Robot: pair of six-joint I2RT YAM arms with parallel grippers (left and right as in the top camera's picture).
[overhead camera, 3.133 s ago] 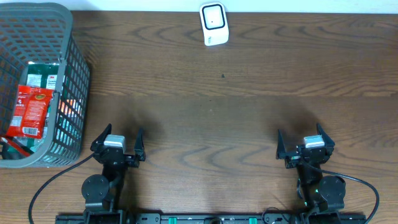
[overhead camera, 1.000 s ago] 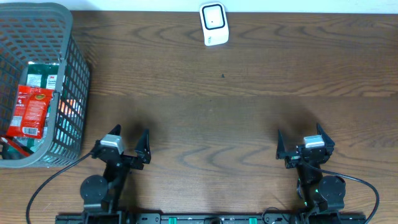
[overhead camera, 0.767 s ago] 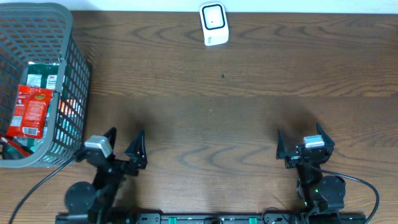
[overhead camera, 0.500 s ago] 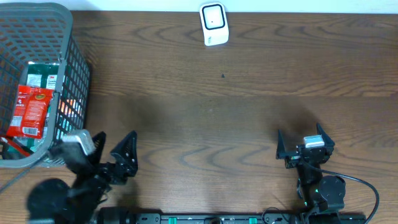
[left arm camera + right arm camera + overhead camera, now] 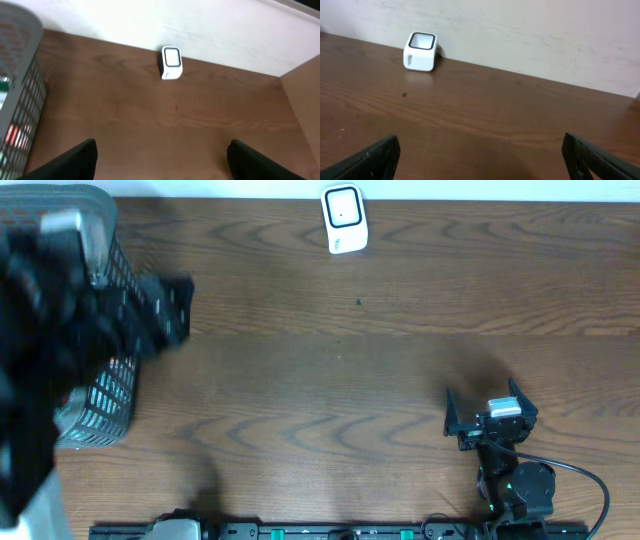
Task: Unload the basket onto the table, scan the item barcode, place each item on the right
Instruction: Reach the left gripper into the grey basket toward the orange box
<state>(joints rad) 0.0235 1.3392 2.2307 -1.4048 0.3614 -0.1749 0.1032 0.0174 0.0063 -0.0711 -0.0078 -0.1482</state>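
You had no text you could read in any view. The white scanner (image 5: 420, 51) carried a short line of dark print on its side face, seen from the right wrist camera, but it was too small to make out. Through the mesh of the grey basket (image 5: 27, 107), the left wrist camera gave you only blurred red and green patches from the packets (image 5: 13, 134), with no lettering legible on them.
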